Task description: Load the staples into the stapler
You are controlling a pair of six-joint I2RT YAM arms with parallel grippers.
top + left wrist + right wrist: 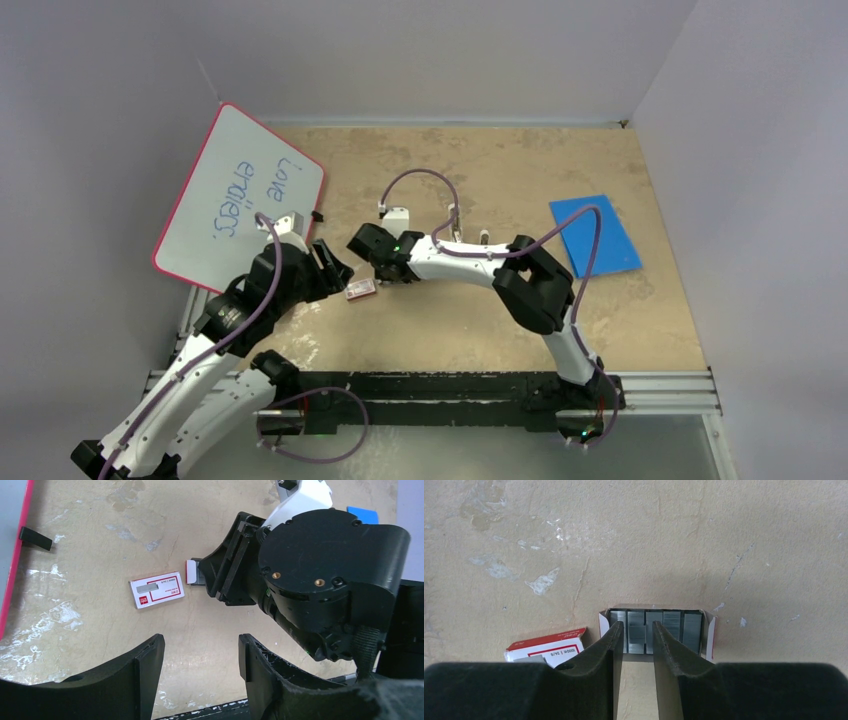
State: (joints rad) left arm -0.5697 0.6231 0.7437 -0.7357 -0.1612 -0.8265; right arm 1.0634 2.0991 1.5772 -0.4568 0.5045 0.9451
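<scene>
Right gripper (638,626) covers part of the staples (691,632); grip unclear.

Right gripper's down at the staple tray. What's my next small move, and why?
Probably close the right gripper gently on the staples: its jaws straddle one strip in the open tray, narrowly apart, and a firm pinch isn't evident yet.

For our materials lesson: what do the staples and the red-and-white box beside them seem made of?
The staples: metal, grey with a dull sheen, in ribbed strips. The red-and-white box: probably thin card, matte, with printed lettering and sharp folded edges.
</scene>
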